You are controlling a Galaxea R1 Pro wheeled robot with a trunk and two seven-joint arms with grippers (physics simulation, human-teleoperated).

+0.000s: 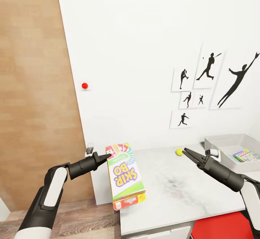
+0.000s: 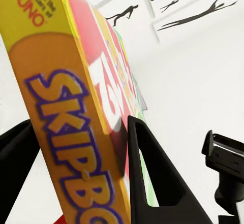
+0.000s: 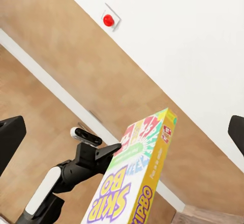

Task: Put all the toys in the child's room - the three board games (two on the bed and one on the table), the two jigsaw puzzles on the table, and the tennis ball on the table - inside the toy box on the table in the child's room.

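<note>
Nearest, the left gripper (image 1: 108, 156) is clamped on the upper edge of the Skip-Bo board game (image 1: 124, 176), a flat box held tilted over the near-left corner of the table (image 1: 187, 192), partly beyond its edge; the left wrist view shows one finger (image 2: 152, 178) pressed to the printed cover and the other behind the box, so the jaws are closed on it. Farther right, the right gripper (image 1: 188, 153) hovers above the tabletop with its jaws wide open and nothing between them; in the right wrist view its dark fingertips sit wide at the frame edges, empty. Just beyond its tips lies the tennis ball (image 1: 179, 152), on the table and not yet stowed. Farthest, at the table's right end against the wall, stands the toy box (image 1: 220, 142), already containing one flat item with a colourful cover (image 1: 245, 156), apparently a game box. As judged, the task is partway done: the held game and the ball remain, and the other toys cannot be accounted for. The head view alone gives the ball and tub; the right wrist view adds the wood-plank floor (image 3: 30, 87) beneath the held box and a red wall button (image 3: 108, 20).
</note>
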